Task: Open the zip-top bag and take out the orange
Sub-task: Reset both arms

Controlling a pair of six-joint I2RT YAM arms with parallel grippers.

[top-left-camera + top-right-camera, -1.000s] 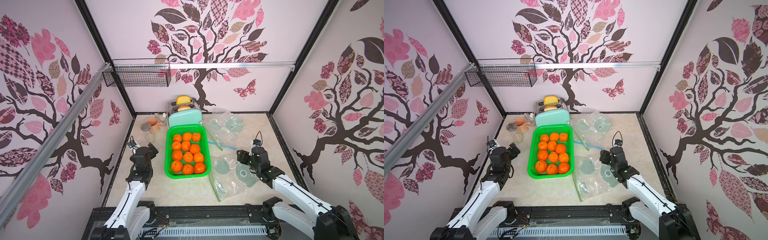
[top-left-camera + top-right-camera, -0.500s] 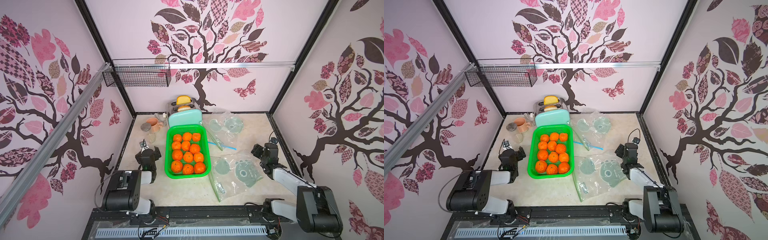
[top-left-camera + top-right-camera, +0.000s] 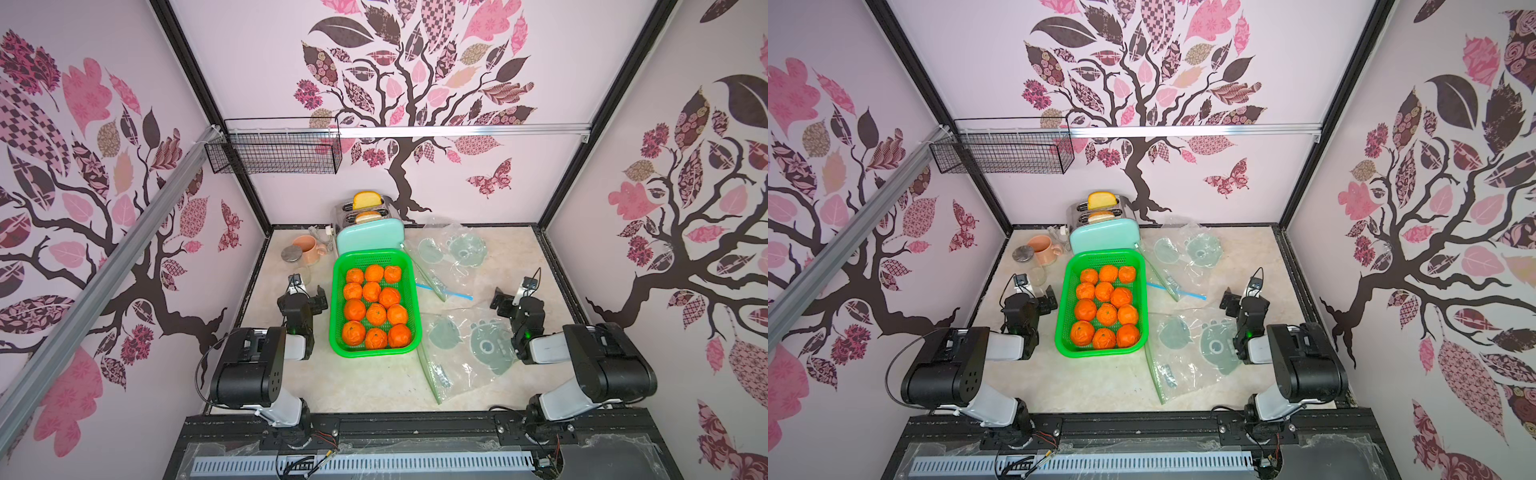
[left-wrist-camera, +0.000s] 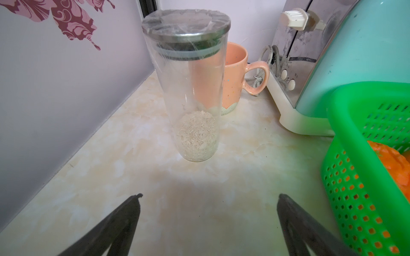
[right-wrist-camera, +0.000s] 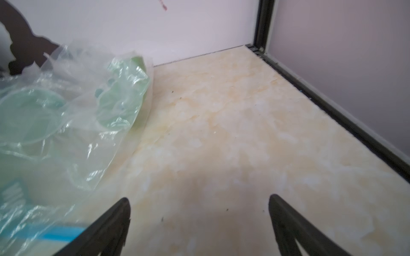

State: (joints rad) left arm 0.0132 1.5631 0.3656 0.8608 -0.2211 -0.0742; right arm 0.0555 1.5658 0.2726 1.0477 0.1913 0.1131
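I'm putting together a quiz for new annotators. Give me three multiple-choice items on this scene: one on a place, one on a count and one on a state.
1. Where does the green basket stand?
A. Directly in front of the toaster, on the robot's side of it
B. In a wire shelf on the wall
C. On top of the toaster

2. How many oranges lie in it?
A. Nine
B. Twelve
C. Fifteen

3. What state are the left gripper and right gripper in?
A. Both open and empty
B. Both shut
C. Right one shut on a bag

Answers:
1 A: the toaster stands right behind the basket.
2 B: there are four rows of three.
3 A: each wrist view shows the fingers wide apart with nothing between them.
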